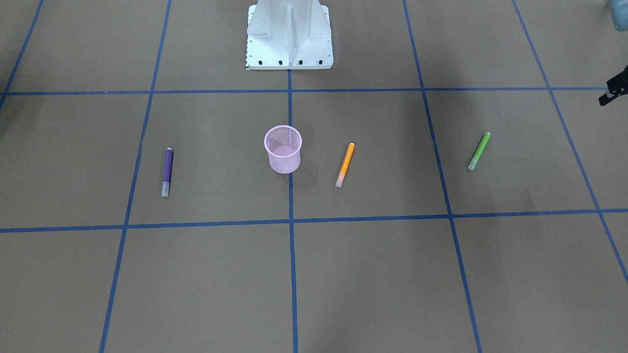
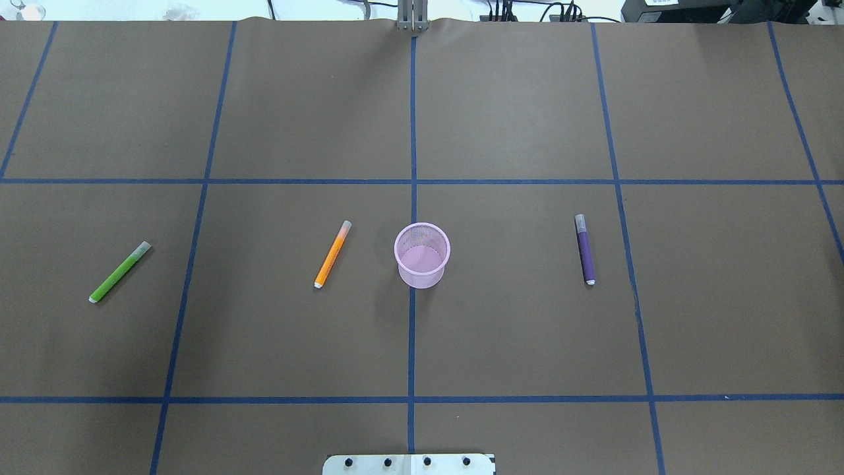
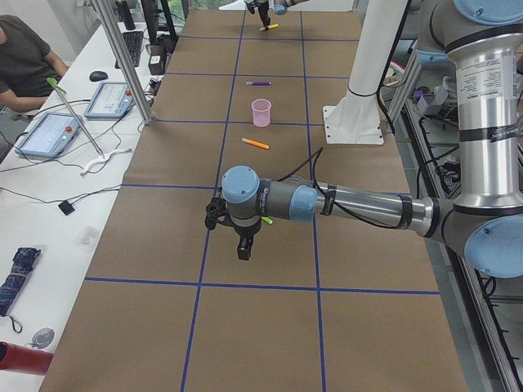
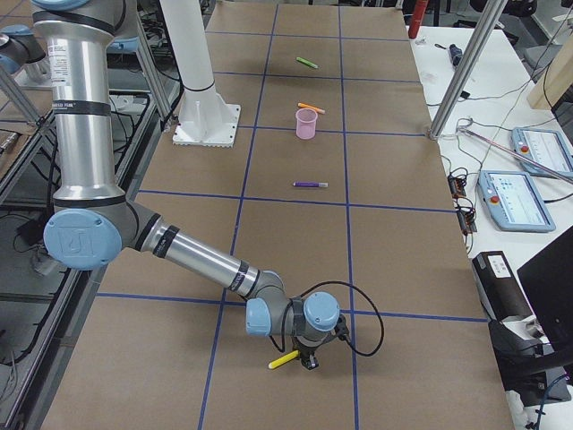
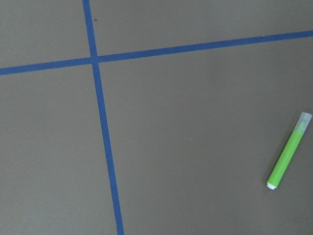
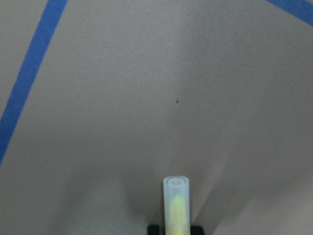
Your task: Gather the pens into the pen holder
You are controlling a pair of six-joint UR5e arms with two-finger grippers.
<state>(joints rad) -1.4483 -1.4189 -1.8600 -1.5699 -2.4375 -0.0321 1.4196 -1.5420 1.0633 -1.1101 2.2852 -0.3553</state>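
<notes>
The pink mesh pen holder (image 2: pixel 422 254) stands upright at the table's middle. The orange pen (image 2: pixel 333 254) lies to its left, the purple pen (image 2: pixel 585 249) to its right and the green pen (image 2: pixel 120 272) far left. My left gripper (image 3: pixel 243 243) hovers over the table beside the green pen (image 5: pixel 289 151); I cannot tell whether it is open or shut. My right gripper (image 4: pixel 310 361) is far out at the table's right end, low over the surface. It is closing on the yellow pen (image 6: pixel 176 205), whose pale cap points away from the fingers.
The white robot base (image 1: pixel 289 34) stands in front of the pen holder. Blue tape lines (image 2: pixel 412 330) divide the brown table into squares. An aluminium post (image 4: pixel 457 72) and operator desks with tablets line the far side, and a person (image 3: pixel 24 65) sits there.
</notes>
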